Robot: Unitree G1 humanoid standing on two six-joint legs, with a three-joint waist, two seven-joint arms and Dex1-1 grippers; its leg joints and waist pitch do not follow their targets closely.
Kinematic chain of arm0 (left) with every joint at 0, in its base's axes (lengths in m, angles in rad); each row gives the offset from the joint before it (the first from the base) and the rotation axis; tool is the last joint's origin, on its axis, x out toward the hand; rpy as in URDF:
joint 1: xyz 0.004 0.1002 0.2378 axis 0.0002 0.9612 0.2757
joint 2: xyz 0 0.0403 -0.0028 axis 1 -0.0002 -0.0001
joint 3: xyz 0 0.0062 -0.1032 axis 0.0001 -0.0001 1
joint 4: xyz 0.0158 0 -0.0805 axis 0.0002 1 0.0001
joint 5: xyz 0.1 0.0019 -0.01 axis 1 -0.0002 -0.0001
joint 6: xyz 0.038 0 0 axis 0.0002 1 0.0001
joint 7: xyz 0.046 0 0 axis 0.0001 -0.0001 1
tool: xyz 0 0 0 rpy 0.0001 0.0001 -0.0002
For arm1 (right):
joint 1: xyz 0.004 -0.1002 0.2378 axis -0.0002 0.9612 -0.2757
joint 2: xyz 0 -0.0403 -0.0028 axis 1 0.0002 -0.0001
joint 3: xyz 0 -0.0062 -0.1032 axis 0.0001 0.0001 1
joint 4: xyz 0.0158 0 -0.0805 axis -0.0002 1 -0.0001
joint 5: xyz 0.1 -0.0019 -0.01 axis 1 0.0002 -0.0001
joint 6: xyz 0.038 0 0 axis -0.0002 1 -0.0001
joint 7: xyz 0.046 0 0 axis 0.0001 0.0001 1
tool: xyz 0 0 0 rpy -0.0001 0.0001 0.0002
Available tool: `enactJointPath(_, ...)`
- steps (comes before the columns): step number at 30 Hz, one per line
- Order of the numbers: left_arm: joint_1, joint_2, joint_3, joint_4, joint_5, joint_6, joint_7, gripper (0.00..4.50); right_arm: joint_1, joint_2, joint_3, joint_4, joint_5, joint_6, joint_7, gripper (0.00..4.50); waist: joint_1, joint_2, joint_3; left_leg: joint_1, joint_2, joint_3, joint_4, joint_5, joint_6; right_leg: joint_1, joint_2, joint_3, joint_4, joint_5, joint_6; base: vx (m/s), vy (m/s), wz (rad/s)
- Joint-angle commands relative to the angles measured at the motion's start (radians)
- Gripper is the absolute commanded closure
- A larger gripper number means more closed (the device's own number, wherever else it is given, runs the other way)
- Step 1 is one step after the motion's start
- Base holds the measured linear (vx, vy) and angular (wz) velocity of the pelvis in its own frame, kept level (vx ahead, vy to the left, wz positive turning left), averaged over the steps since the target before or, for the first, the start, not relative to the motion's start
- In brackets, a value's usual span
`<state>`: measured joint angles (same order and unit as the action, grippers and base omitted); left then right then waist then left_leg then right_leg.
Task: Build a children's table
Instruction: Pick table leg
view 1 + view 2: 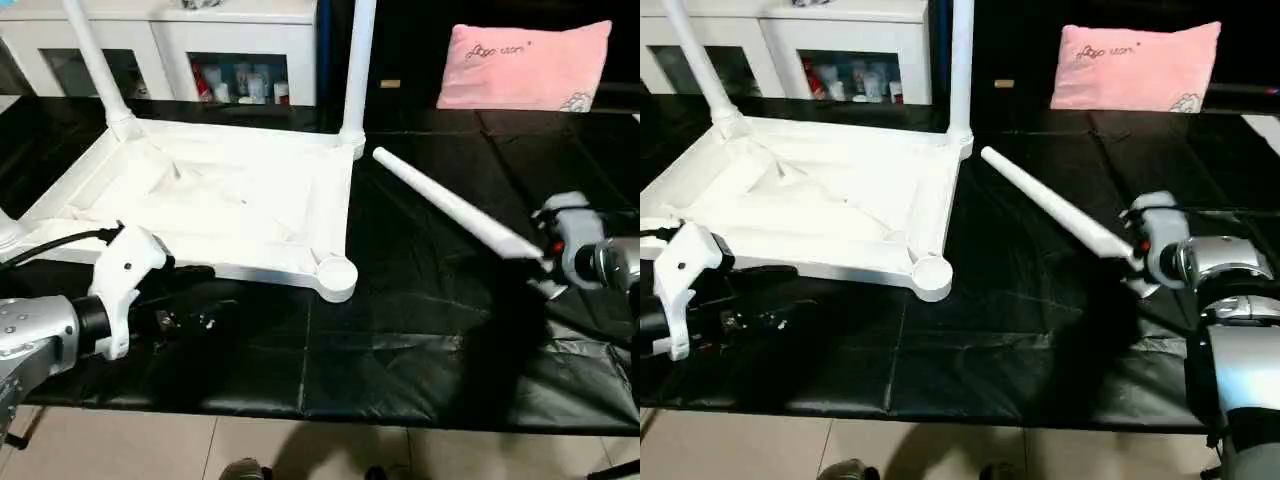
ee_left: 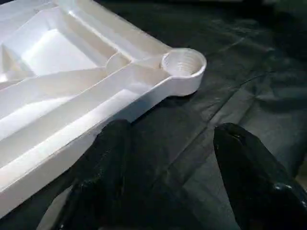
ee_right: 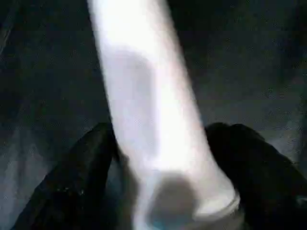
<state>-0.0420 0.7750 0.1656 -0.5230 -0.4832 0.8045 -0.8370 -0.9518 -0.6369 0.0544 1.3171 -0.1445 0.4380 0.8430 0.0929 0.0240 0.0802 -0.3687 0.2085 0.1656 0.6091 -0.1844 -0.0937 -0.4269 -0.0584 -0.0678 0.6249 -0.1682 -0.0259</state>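
Note:
The white tabletop (image 1: pixel 230 210) lies upside down on the black cover, ribs up. Two white legs (image 1: pixel 95 60) (image 1: pixel 358 60) stand upright in its far corner sockets. Its near right corner socket (image 1: pixel 335 272) is empty and shows close in the left wrist view (image 2: pixel 182 62). My left gripper (image 1: pixel 215 310) is open, raised beside the tabletop's near edge, with nothing between its black fingers (image 2: pixel 115 158). A loose leg (image 1: pixel 450 205) lies slanted to the right of the tabletop. My right gripper (image 1: pixel 545 265) is shut on the leg's thick end (image 3: pixel 148 120).
A pink pillow (image 1: pixel 525 65) leans at the back right. A white glass-door cabinet (image 1: pixel 200 50) stands behind the tabletop. The black cover's front edge (image 1: pixel 320 420) drops to pale floor, where a shoe tip (image 1: pixel 240 468) shows.

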Motion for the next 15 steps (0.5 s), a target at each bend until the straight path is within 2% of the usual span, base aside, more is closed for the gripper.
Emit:
enactJointPath(1,-0.014,0.001,-0.007,0.006,-0.02,0.007,-0.011,1.43,-0.001,0.004,0.037,0.004,-0.029,0.006,0.065,1.25,0.003,-0.007,-0.067,-0.002,0.008,0.004,-0.06,-0.276,0.044,0.054,-0.056,0.034,-0.084,-0.389,-0.207,0.0,0.0,0.0)
enactJointPath(3,-0.02,-0.001,-0.011,0.007,-0.022,0.007,-0.012,1.43,-0.003,0.005,0.041,0.002,-0.029,0.009,0.08,1.49,0.003,-0.008,-0.068,-0.002,0.007,0.004,-0.06,-0.272,0.043,0.055,-0.056,0.034,-0.084,-0.396,-0.203,0.0,0.0,0.0)
enactJointPath(4,-0.029,-0.004,-0.019,0.009,-0.023,0.004,-0.012,1.43,-0.01,0.008,0.046,-0.003,-0.026,0.017,0.111,1.55,0.001,-0.018,-0.072,-0.003,0.008,0.006,-0.058,-0.258,0.045,0.056,-0.056,0.035,-0.084,-0.393,-0.202,0.0,0.0,0.0)
enactJointPath(5,-0.03,-0.005,-0.021,0.009,-0.023,0.003,-0.012,1.43,-0.011,0.008,0.044,-0.003,-0.025,0.019,0.115,1.61,0.002,-0.016,-0.072,-0.002,0.008,0.005,-0.058,-0.257,0.045,0.056,-0.056,0.035,-0.082,-0.395,-0.201,0.0,0.0,0.0)
enactJointPath(6,-0.038,-0.01,-0.032,0.013,-0.022,-0.004,-0.008,1.43,-0.019,0.014,0.037,-0.006,-0.016,0.034,0.138,1.67,0.0,-0.02,-0.072,-0.002,0.008,0.006,-0.058,-0.255,0.048,0.056,-0.055,0.035,-0.084,-0.399,-0.198,0.0,0.0,0.0)
enactJointPath(7,-0.038,-0.01,-0.032,0.013,-0.022,-0.004,-0.008,1.43,-0.019,0.014,0.037,-0.006,-0.016,0.034,0.138,1.73,0.001,-0.019,-0.072,-0.002,0.008,0.005,-0.058,-0.255,0.047,0.055,-0.055,0.035,-0.083,-0.404,-0.197,0.0,0.0,0.0)
enactJointPath(8,-0.047,-0.017,-0.043,0.016,-0.021,-0.009,-0.002,1.43,-0.024,0.022,0.032,-0.008,-0.01,0.042,0.158,1.73,0.0,-0.021,-0.073,-0.002,0.009,0.005,-0.057,-0.253,0.045,0.055,-0.056,0.036,-0.083,-0.406,-0.195,0.0,0.0,0.0)
enactJointPath(9,-0.051,-0.021,-0.048,0.018,-0.021,-0.011,0.001,1.43,-0.025,0.025,0.038,-0.009,-0.013,0.042,0.17,1.75,-0.001,-0.028,-0.072,-0.003,0.008,0.005,-0.057,-0.255,0.044,0.056,-0.056,0.035,-0.084,-0.42,-0.187,0.0,0.0,0.0)
enactJointPath(15,-0.067,-0.041,-0.078,0.026,-0.02,-0.017,0.01,1.43,-0.016,0.043,0.079,-0.017,-0.044,0.043,0.206,1.76,-0.003,-0.03,-0.077,-0.001,0.011,0.006,-0.056,-0.235,0.037,0.055,-0.056,0.037,-0.08,-0.391,-0.192,0.0,0.0,0.0)
